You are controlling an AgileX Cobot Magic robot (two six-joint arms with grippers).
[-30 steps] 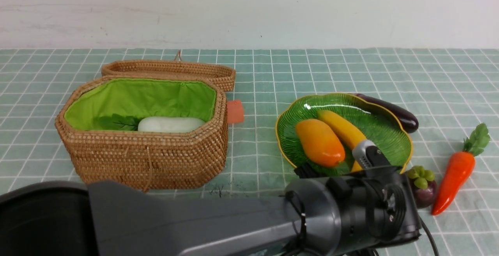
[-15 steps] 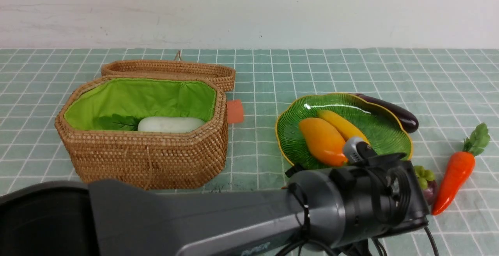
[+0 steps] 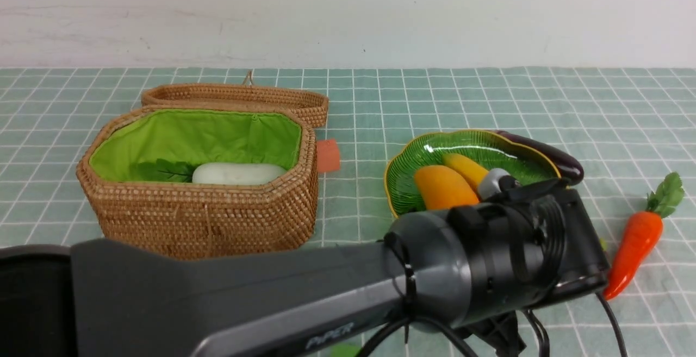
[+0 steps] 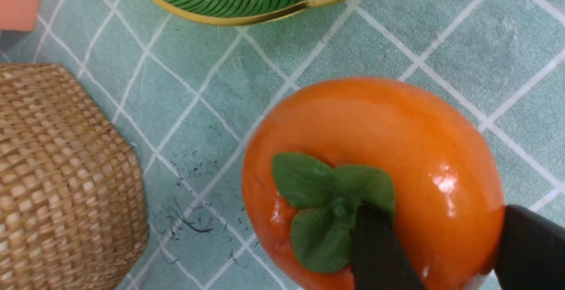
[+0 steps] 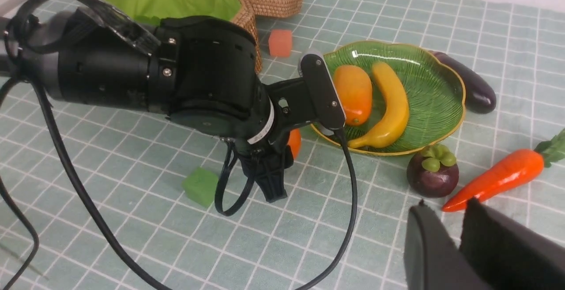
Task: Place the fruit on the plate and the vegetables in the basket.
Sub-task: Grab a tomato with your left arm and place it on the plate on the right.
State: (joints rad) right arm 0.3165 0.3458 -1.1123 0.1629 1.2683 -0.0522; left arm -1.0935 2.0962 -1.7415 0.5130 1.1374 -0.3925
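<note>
**Persimmon** (image 4: 353, 126): was at the left gripper's jaws, over the checked cloth (image 3: 489, 96) near the plate (image 3: 457, 142). In the front view it was hidden behind the left arm (image 3: 326, 292), lower centre.

**Left gripper** (image 4: 441, 237): jaws part-way apart, one over the green calyx and one at the flank, apparently placed to lift the round fruit. Whether they pressed on it could not be told.

**Plate**, centre right: held the mango (image 3: 441, 187) and banana (image 3: 462, 166).

**Basket** (image 3: 206, 221), left: held the radish (image 3: 239, 174).

**Not yet sorted:** mangosteen (image 5: 432, 175), eggplant (image 3: 549, 156), and carrot (image 3: 636, 243) at far right.

**Right gripper** (image 5: 461, 219): nearly closed and empty, seemingly kept out of the way.
</note>
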